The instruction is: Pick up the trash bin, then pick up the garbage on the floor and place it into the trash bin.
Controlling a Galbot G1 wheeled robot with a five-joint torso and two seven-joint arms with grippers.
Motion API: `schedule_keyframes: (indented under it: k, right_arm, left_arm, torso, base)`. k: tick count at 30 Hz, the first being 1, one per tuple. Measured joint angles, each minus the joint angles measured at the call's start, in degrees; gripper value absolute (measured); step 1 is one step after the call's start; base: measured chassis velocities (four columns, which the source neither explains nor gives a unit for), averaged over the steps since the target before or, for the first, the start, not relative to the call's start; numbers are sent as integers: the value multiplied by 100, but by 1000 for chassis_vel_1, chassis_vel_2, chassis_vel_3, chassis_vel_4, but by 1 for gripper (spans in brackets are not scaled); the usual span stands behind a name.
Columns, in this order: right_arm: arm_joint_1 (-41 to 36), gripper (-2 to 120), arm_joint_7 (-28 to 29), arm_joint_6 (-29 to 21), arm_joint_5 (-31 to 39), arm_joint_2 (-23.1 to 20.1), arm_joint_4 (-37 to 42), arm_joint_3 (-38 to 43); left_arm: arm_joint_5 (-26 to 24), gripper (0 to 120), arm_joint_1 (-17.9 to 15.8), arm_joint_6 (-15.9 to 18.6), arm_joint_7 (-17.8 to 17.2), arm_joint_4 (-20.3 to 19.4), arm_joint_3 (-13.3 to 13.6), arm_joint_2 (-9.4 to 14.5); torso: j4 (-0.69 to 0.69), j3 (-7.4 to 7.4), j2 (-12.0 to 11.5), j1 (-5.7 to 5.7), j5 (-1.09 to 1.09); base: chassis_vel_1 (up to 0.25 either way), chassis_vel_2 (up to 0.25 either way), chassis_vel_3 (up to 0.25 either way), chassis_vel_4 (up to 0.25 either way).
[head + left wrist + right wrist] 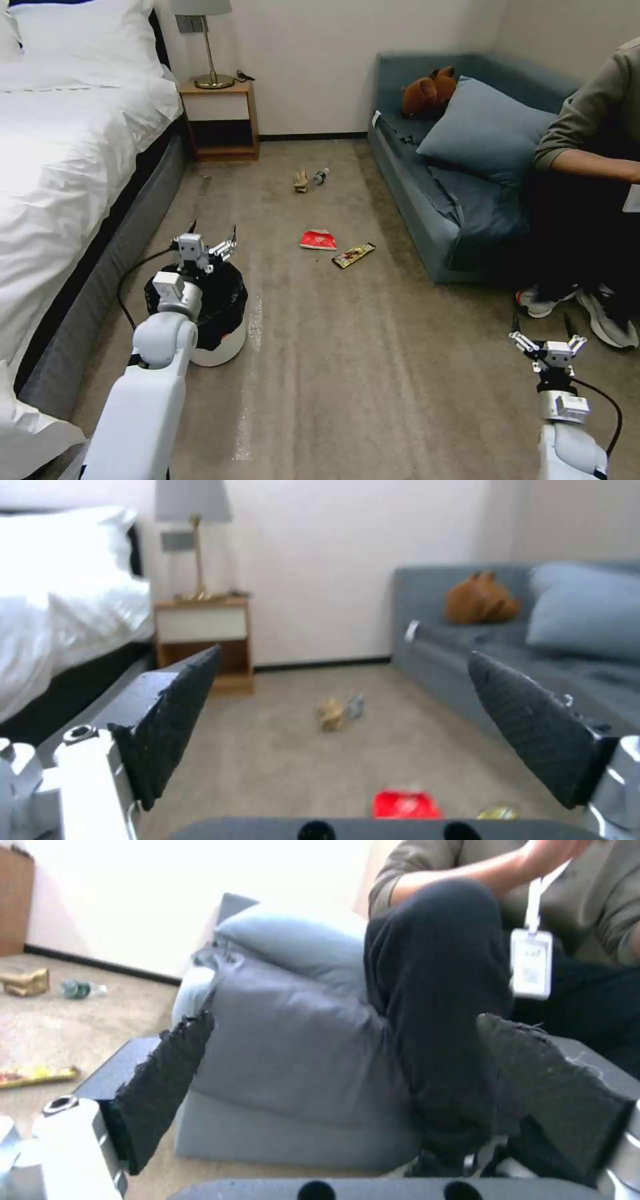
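The trash bin [225, 343], white with a black bag, stands on the carpet beside the bed. My left gripper [213, 230] [345, 655] hovers open over the bin's far rim, holding nothing. The garbage lies farther out on the floor: a red snack packet [318, 239] [405, 804], a yellow-brown bar wrapper [353, 255] [37, 1076], a tan paper piece [301, 181] [329, 713] and a small clear bottle [321, 176] [80, 989]. My right gripper [541, 325] [347, 1020] is open and empty, low at the right, facing the sofa's corner.
A white bed [60, 153] lines the left side, with a nightstand [220, 120] and a lamp behind. The blue sofa [427, 213] at the right carries a pillow and a brown plush toy [429, 92]. A seated person's shoes [603, 320] rest close to my right gripper.
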Motion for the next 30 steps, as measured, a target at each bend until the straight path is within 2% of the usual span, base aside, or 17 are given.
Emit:
schedule_keyframes:
  k: [1, 2, 3, 4, 7, 9, 10, 13, 16, 17, 18, 27, 28, 29, 30]
  right_arm:
    - [0, 100, 0, 0, 0, 0, 0, 0]
    - [-44, 100, 9, -68, 56, -15, 175, -5]
    - [-104, 100, 19, -154, 121, -26, 376, -18]
    - [-104, 100, 19, -154, 121, -26, 376, -18]
    - [-247, 100, 48, -375, 297, -56, 910, -47]
    - [-296, 100, 58, -450, 354, -66, 1087, -57]
    - [-368, 100, 71, -558, 437, -79, 1346, -70]
    - [-420, 100, 81, -640, 498, -91, 1542, -78]
    - [-566, 100, 110, -867, 675, -123, 2088, -107]
    - [-566, 100, 110, -867, 675, -123, 2088, -107]
    - [-636, 100, 123, -972, 757, -140, 2344, -117]
    - [-948, 100, 183, -1448, 1123, -208, 3497, -179]
    - [-998, 100, 193, -1520, 1180, -218, 3677, -185]
    - [-998, 100, 193, -1520, 1180, -218, 3677, -185]
    - [-1071, 100, 208, -1631, 1265, -231, 3945, -198]
  left_arm:
    - [0, 99, 0, 0, 0, 0, 0, 0]
    - [-90, 99, 21, 101, -4, -200, 13, 47]
    - [-185, 99, 41, 203, -13, -402, 27, 99]
    - [-185, 99, 41, 203, -13, -402, 27, 99]
    - [-458, 100, 103, 494, -25, -998, 63, 241]
    - [-526, 100, 119, 567, -29, -1150, 72, 279]
    - [-654, 100, 146, 703, -34, -1428, 89, 345]
    - [-748, 100, 167, 803, -36, -1631, 102, 393]
    - [-1009, 100, 223, 1086, -47, -2204, 137, 531]
    - [-1009, 100, 223, 1086, -47, -2204, 137, 531]
    - [-1092, 99, 239, 1169, -48, -2384, 147, 573]
    - [-1111, 98, 324, 1228, -120, -2429, 83, 585]
    - [-1041, 98, 478, 1229, -261, -2332, -98, 567]
    - [-1041, 98, 478, 1229, -261, -2332, -98, 567]
    - [-860, 98, 842, 1276, -594, -2038, -495, 514]
  torso:
    - [0, 0, 0, 0, 0]
    - [0, 0, 0, 0, -6]
    - [0, 0, 0, 0, -4]
    - [0, 0, 0, 0, -4]
    - [0, 0, 1, 0, -4]
    - [0, 0, 1, 0, -3]
    - [0, 0, 1, 0, -1]
    - [0, 0, 1, 0, -2]
    - [0, 0, 2, 0, -2]
    - [0, 0, 2, 0, -2]
    - [0, -1, 2, 0, -1]
    - [-1, 0, 2, 0, -2]
    - [-4, -2, 3, 0, 1]
    - [-4, -2, 3, 0, 1]
    - [-2, 0, 2, 0, -3]
  base:
    - [0, 0, 0, 0]
    - [0, 0, 0, 0]
    - [0, 0, 0, 0]
    - [0, 0, 0, 0]
    - [0, 0, 0, 0]
    - [0, 0, 0, 0]
    - [0, 0, 0, 0]
    - [0, 0, 0, 0]
    - [0, 0, 0, 0]
    - [0, 0, 0, 0]
    - [0, 0, 0, 0]
    - [0, 0, 0, 0]
    - [0, 0, 0, 0]
    - [0, 0, 0, 0]
    - [0, 0, 0, 0]
